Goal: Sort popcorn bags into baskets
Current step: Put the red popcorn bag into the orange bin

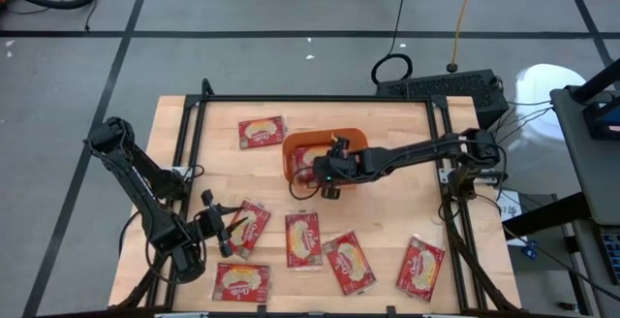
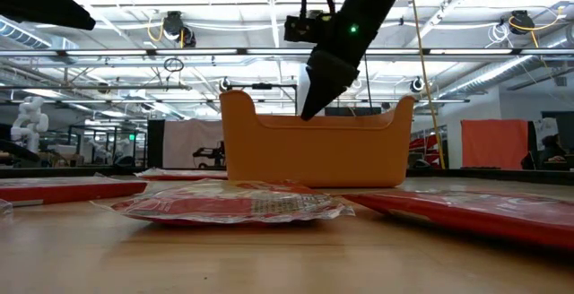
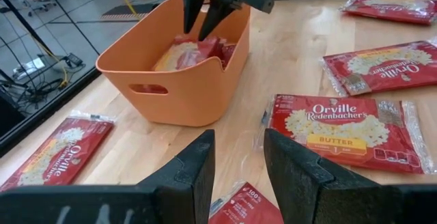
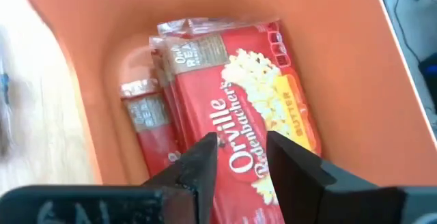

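Note:
The orange basket [image 1: 320, 136] stands at the table's far middle, with popcorn bags [image 4: 239, 94] lying inside it. My right gripper [image 4: 242, 152] is open, pointing down into the basket [image 3: 177, 94], its fingertips just over the top bag [image 3: 194, 52]. Several more red bags lie flat on the table, one of them [image 1: 250, 229] beside my left gripper [image 1: 231, 231]. The left gripper [image 3: 239, 159] hovers open near the front left, nothing between its fingertips; a bag corner [image 3: 246, 207] shows beneath it.
Loose bags lie at the far left [image 1: 262, 132] and along the near edge [image 1: 302, 239], [image 1: 420, 268]. A black frame [image 1: 194, 134] borders the tabletop. Bare wood shows to the right of the basket.

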`<action>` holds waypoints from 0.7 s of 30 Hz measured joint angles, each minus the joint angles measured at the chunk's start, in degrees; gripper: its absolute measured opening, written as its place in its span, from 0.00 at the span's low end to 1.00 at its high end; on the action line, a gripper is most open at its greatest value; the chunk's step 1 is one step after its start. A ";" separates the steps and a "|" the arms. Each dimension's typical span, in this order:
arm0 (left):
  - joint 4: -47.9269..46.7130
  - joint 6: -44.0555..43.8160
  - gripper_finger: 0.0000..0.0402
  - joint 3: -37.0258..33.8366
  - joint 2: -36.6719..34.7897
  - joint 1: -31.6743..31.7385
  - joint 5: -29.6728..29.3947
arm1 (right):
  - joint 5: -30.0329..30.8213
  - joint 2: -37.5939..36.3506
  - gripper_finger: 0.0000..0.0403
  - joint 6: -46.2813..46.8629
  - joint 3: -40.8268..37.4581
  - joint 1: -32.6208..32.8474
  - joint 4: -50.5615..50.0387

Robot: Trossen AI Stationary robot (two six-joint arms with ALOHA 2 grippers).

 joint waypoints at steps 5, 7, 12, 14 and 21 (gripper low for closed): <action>-0.01 -0.02 0.33 0.00 0.00 0.00 -0.02 | -0.33 0.00 0.30 1.48 0.00 0.13 -0.08; -0.01 -0.01 0.33 0.01 0.00 0.00 -0.01 | -0.33 0.00 0.29 2.67 0.00 0.17 0.03; -0.06 -0.04 0.33 0.02 0.00 0.00 1.80 | -0.31 -0.32 0.25 7.73 0.00 2.07 3.24; -0.06 -0.29 0.33 0.02 0.06 0.00 3.15 | -0.32 -0.75 0.24 8.63 0.00 3.66 5.76; 3.15 0.53 0.33 0.02 0.11 -0.07 12.47 | 0.16 -0.79 0.22 8.52 0.00 11.24 16.57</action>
